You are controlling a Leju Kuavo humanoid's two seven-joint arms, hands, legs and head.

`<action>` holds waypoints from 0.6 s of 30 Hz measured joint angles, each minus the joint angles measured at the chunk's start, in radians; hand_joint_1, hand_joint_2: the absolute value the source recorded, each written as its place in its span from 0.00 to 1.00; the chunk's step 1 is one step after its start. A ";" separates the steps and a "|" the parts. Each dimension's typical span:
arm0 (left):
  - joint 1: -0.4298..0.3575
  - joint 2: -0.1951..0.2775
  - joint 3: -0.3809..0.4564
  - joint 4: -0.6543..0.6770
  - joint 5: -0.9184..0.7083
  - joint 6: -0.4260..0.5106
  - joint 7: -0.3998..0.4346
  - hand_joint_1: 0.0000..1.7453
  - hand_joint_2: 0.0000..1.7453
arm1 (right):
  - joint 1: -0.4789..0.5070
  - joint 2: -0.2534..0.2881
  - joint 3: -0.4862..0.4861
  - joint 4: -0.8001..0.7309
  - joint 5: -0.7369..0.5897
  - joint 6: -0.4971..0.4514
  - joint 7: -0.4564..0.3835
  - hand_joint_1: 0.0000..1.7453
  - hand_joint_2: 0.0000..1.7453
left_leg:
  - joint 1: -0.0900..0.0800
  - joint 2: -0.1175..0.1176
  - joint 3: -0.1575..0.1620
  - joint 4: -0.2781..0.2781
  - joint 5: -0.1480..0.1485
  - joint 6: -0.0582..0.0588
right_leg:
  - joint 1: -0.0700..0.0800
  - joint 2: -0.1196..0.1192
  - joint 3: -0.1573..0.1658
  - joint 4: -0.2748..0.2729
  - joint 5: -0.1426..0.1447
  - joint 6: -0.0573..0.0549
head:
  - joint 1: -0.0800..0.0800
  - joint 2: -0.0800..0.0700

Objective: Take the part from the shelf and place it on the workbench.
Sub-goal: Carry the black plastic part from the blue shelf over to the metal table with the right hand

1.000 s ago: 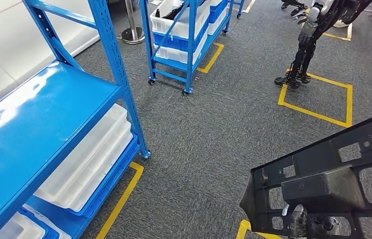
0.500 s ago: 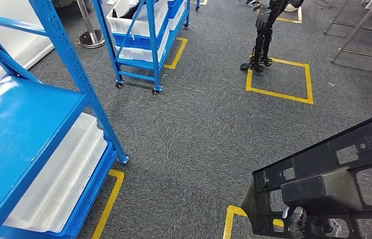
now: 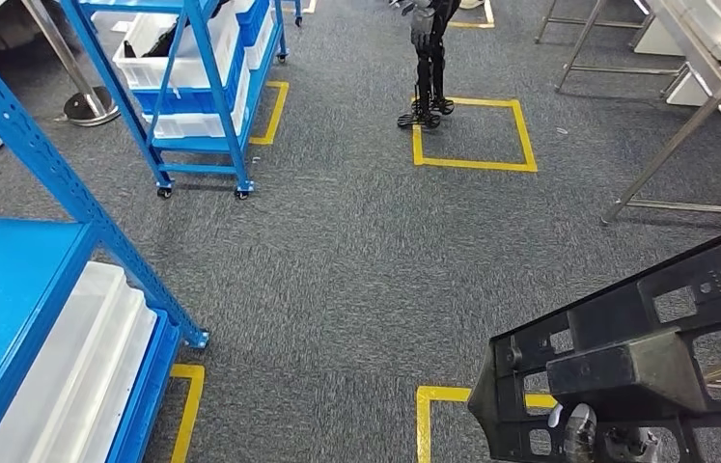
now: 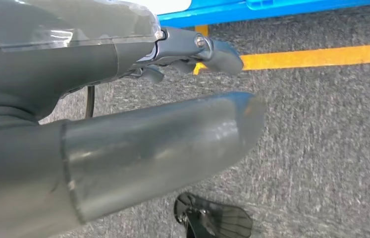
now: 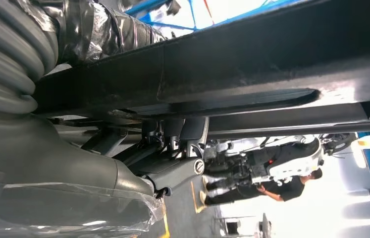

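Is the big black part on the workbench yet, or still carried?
Carried. The black part hangs over the carpet, gripped by the right hand.

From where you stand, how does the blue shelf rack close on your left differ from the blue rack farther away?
The near blue shelf rack has a bare top shelf, with white bins lying flat on the level below; the far blue rack has white and blue bins on its levels. The far blue rack rolls on casters; the near blue shelf rack shows a plain foot. Both have blue perforated posts and stand beside yellow floor tape.
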 joint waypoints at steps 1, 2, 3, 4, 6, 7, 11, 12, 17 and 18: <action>-0.001 0.000 0.000 0.000 0.000 0.000 0.000 0.00 0.00 | 0.002 0.000 0.000 0.000 0.000 0.000 0.000 1.00 1.00 | -0.001 0.012 0.001 -0.002 0.002 0.007 | -0.001 -0.003 -0.003 0.003 0.000 0.003 | 0.000 0.000; -0.002 -0.001 0.000 0.000 0.000 0.000 0.000 0.00 0.00 | 0.003 0.000 -0.001 0.000 0.000 0.000 0.000 1.00 1.00 | 0.000 0.025 0.003 -0.004 0.004 0.013 | 0.000 -0.024 -0.009 0.014 -0.006 0.007 | 0.001 0.000; -0.002 -0.001 0.000 0.000 0.000 0.000 0.000 0.00 0.00 | 0.002 0.000 -0.001 0.000 0.000 0.000 0.000 1.00 1.00 | 0.000 0.039 0.004 -0.007 0.006 0.018 | 0.001 -0.056 -0.023 0.043 -0.023 0.010 | 0.002 0.000; -0.001 -0.001 0.000 0.000 0.000 0.000 0.000 0.00 0.00 | 0.001 0.000 -0.001 0.000 -0.001 0.000 0.000 1.00 1.00 | -0.002 0.053 0.004 -0.009 0.007 0.022 | 0.002 -0.093 -0.046 0.090 -0.049 0.013 | 0.003 0.000; 0.003 -0.001 0.000 0.000 0.000 0.000 0.001 0.00 0.00 | -0.001 0.000 -0.002 0.000 -0.001 -0.001 0.000 1.00 1.00 | -0.007 0.083 0.004 -0.009 0.004 0.027 | 0.000 -0.131 -0.111 0.214 -0.104 0.018 | 0.004 0.000; 0.004 0.000 0.001 0.000 0.000 0.000 0.001 0.00 0.00 | -0.001 0.000 -0.002 0.001 0.000 -0.001 0.000 1.00 1.00 | -0.010 0.099 0.004 -0.009 0.002 0.028 | -0.001 -0.135 -0.134 0.256 -0.114 0.017 | 0.004 0.000; 0.000 -0.001 0.001 0.000 0.000 0.000 0.001 0.00 0.00 | -0.002 0.000 -0.002 0.003 0.002 -0.002 0.000 1.00 1.00 | -0.016 0.153 0.020 -0.012 -0.010 0.028 | 0.017 -0.177 -0.058 0.109 -0.018 -0.009 | 0.004 0.000; -0.001 -0.002 0.001 0.000 0.000 0.000 0.001 0.00 0.00 | -0.002 0.000 -0.002 0.003 0.002 -0.002 0.000 1.00 1.00 | -0.017 0.165 0.025 -0.014 -0.014 0.026 | 0.028 -0.208 -0.026 0.049 0.000 -0.020 | 0.004 0.000; -0.005 -0.006 0.001 0.000 0.000 -0.003 0.002 0.00 0.00 | -0.001 0.000 -0.002 0.003 0.004 -0.003 -0.001 1.00 1.00 | -0.018 0.199 0.046 -0.022 -0.026 0.010 | 0.042 -0.208 0.007 -0.030 0.013 -0.045 | 0.005 0.000; -0.007 -0.006 0.001 0.000 0.000 -0.004 0.002 0.00 0.00 | -0.001 0.000 -0.002 0.003 0.004 -0.003 -0.001 1.00 1.00 | -0.017 0.171 0.043 -0.004 -0.039 0.006 | 0.037 -0.194 0.014 -0.040 0.018 -0.048 | 0.004 0.000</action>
